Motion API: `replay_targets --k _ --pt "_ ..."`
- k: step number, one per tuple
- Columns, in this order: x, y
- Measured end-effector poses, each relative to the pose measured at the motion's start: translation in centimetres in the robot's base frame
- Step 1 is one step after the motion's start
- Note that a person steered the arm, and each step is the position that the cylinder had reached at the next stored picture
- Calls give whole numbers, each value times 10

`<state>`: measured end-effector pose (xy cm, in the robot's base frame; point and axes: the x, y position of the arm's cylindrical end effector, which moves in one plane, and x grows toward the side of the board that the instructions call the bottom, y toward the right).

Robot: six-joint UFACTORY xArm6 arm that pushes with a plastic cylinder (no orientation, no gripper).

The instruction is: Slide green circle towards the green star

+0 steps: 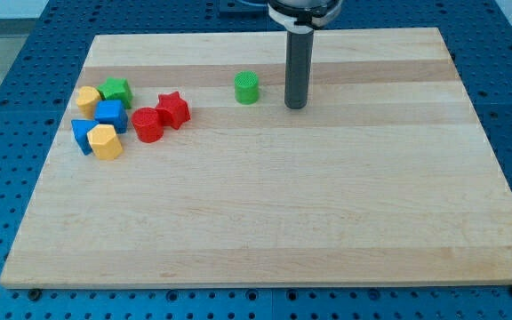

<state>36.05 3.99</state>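
The green circle (247, 87) stands alone on the wooden board (274, 204), near the view's top centre. The green star (115, 92) sits far to its left, at the top of a cluster of blocks. My tip (295, 106) rests on the board just right of the green circle, a small gap apart from it. The rod rises straight up out of the view's top.
The cluster at the view's left holds a yellow block (87, 98), a blue cube (110, 115), a blue block (82, 135), a yellow hexagon (105, 141), a red circle (147, 124) and a red star (173, 109). The red pieces lie between the green circle and the green star.
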Motion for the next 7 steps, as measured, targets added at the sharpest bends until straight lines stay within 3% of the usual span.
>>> replay_targets --k 3,7 --pt "-29 -31" --pt "-29 -134"
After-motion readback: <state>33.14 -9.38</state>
